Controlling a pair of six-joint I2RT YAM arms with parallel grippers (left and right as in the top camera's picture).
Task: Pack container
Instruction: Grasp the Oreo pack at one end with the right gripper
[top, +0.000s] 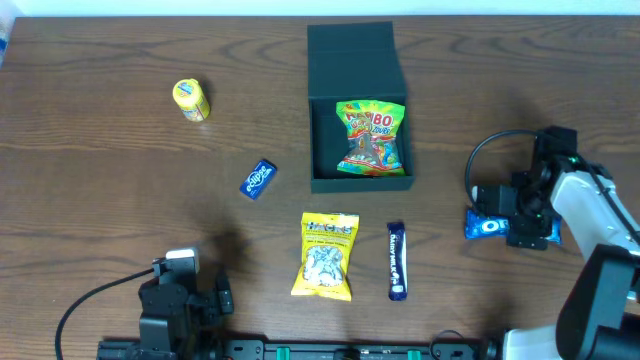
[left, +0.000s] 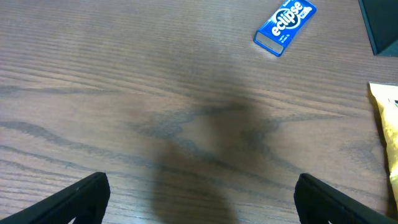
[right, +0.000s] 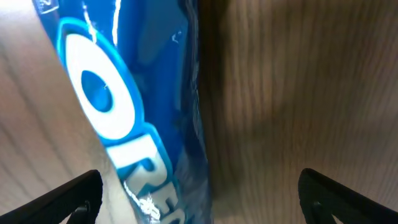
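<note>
The container (top: 360, 183), a dark green square box, stands open at the table's back middle with its flap lid folded back. A green snack packet (top: 372, 138) lies inside. My right gripper (top: 522, 226) hovers low over a blue Oreo packet (top: 487, 226) at the right. In the right wrist view the Oreo packet (right: 124, 106) lies between the open jaws of the right gripper (right: 199, 199), closer to the left finger (right: 68, 202). My left gripper (top: 188, 290) rests open at the front left; the left gripper (left: 202, 199) has only bare wood between its fingers.
A yellow snack bag (top: 326, 256) and a blue bar (top: 397, 260) lie in front of the box. A blue Eclipse gum pack (top: 258, 179) lies left of it, and a small yellow bottle (top: 190, 100) sits at the back left. The gum pack (left: 285, 26) also shows ahead of the left gripper.
</note>
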